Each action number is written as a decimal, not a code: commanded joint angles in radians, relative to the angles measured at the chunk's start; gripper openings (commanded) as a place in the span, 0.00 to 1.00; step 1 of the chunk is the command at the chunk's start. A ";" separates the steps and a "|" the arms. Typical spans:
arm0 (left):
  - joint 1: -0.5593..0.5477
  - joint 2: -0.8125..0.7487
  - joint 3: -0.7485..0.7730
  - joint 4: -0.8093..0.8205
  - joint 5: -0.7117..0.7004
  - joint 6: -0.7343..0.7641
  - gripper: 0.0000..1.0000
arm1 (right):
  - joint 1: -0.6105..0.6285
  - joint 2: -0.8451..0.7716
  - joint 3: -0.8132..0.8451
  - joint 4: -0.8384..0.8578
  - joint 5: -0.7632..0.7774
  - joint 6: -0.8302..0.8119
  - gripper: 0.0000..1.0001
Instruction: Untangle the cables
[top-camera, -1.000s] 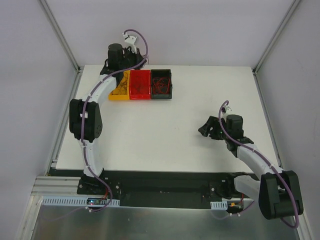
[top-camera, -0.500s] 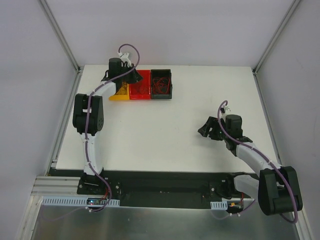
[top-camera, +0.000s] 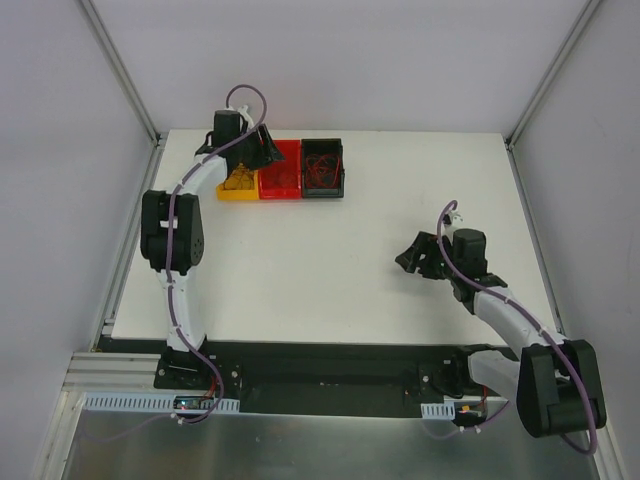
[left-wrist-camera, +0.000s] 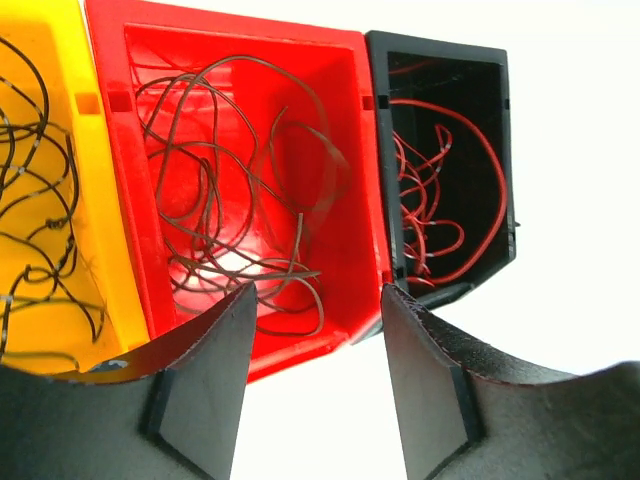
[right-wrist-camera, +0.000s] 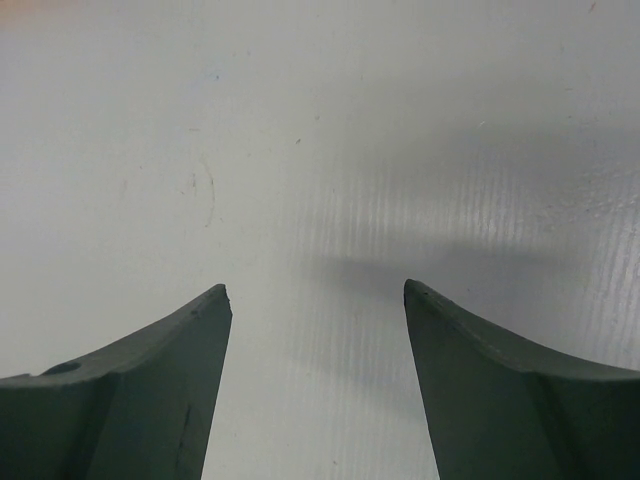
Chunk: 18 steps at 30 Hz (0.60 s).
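The cables lie sorted in three bins at the back of the table. Thin black ones (left-wrist-camera: 40, 200) fill the yellow bin (left-wrist-camera: 100, 250), brown ones (left-wrist-camera: 225, 190) the red bin (left-wrist-camera: 345, 150), and dark red ones (left-wrist-camera: 430, 190) the black bin (left-wrist-camera: 505, 150). My left gripper (left-wrist-camera: 316, 290) hovers open at the red bin's near edge (top-camera: 268, 152), nothing between its fingers. At the right, my right gripper (right-wrist-camera: 315, 287) stands open over bare table (top-camera: 408, 260), holding nothing.
The three bins (top-camera: 285, 178) sit side by side near the back edge of the white table (top-camera: 330, 270). Grey walls with metal frame posts (top-camera: 125, 75) close in both sides. A black rail (top-camera: 330, 370) with the arm bases runs along the front.
My left gripper has opened from shut. Its wrist swung from behind the bins down and forward over the yellow and red bins. The right arm has stayed put.
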 joint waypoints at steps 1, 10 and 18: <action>0.002 -0.158 -0.008 -0.072 -0.008 -0.028 0.56 | -0.005 -0.031 -0.002 0.035 -0.014 0.006 0.73; -0.031 -0.458 -0.284 -0.078 -0.015 -0.141 0.70 | -0.004 -0.094 -0.011 0.011 0.012 -0.013 0.73; -0.240 -0.975 -0.772 0.291 -0.081 0.094 0.76 | 0.002 -0.556 -0.142 0.038 0.048 -0.028 0.79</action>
